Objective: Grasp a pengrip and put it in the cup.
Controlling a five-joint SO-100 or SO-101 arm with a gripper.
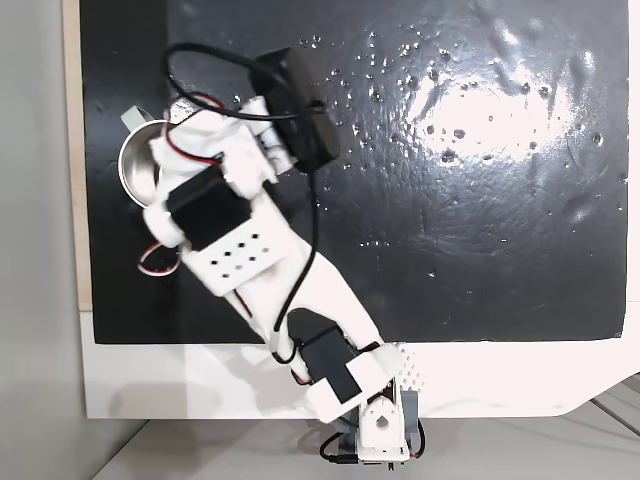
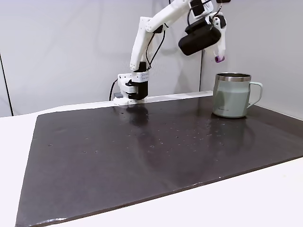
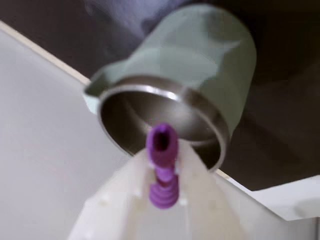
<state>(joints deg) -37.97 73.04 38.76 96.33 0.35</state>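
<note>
black mat (image 2: 142,156) spread far below the gripper (image 2: 218,56). cup (image 2: 231,95) standing upright beneath and just aside; mostly hidden under the arm in a fixed view (image 1: 137,170). gripper clamped on the pengrip (image 3: 161,165), held high, long axis pointing down toward the blurred cup mouth.

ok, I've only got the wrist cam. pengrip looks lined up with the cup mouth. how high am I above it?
Observer: In a fixed view the gripper holds the pengrip clearly above the cup rim, not touching, and slightly to the left of the mouth.
Operator: cup upright?
Observer: Yes, it stands upright on the black mat, handle pointing right, away from the arm's base.
Operator: anything else near it?
Observer: In a fixed view the arm covers much of the cup, so that one can't confirm alignment.
</note>
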